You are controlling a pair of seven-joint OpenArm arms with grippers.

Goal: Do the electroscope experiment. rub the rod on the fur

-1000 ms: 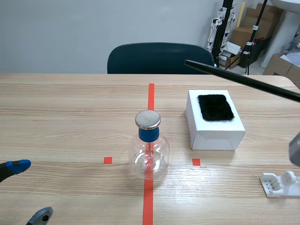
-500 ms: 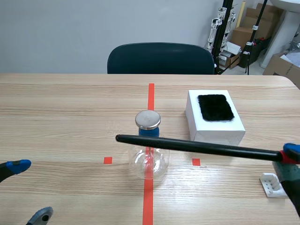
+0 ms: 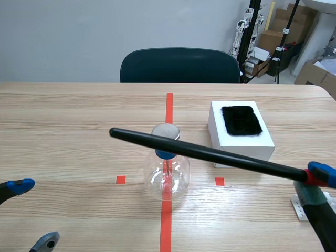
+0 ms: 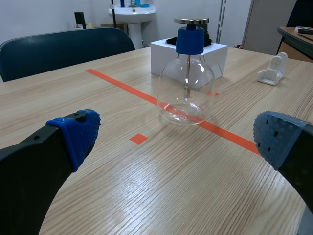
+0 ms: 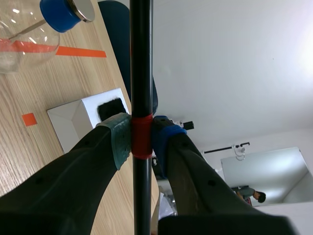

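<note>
1. Right claw (image 5: 141, 136) is clenched on the rod (image 3: 210, 154), pinching it at its red band, held well above the table at the near right side.
2. Left claw (image 4: 178, 138) is released and holds nothing, parked at the near left corner.
3. Change: a second ago the rod was high, slanting over the far right side above the fur (image 3: 241, 120). Half a second ago it had dropped to nearly level in front of the flask (image 3: 167, 176). Now its free end has tipped up and reaches past the flask's metal cap (image 3: 166, 131) toward the left.
4. The fur sits untouched on top of the white box (image 3: 241, 147), right of the centre tape line toward the far edge. The rod is well apart from it.
5. The flask stands on the centre line, nearer the near edge. From the front the rod crosses its neck, but the right wrist camera shows a gap, so I read no contact.
6. My read: the swing carried the rod off the fur side, so the rubbing still needs the rod brought back down onto the patch.
</note>
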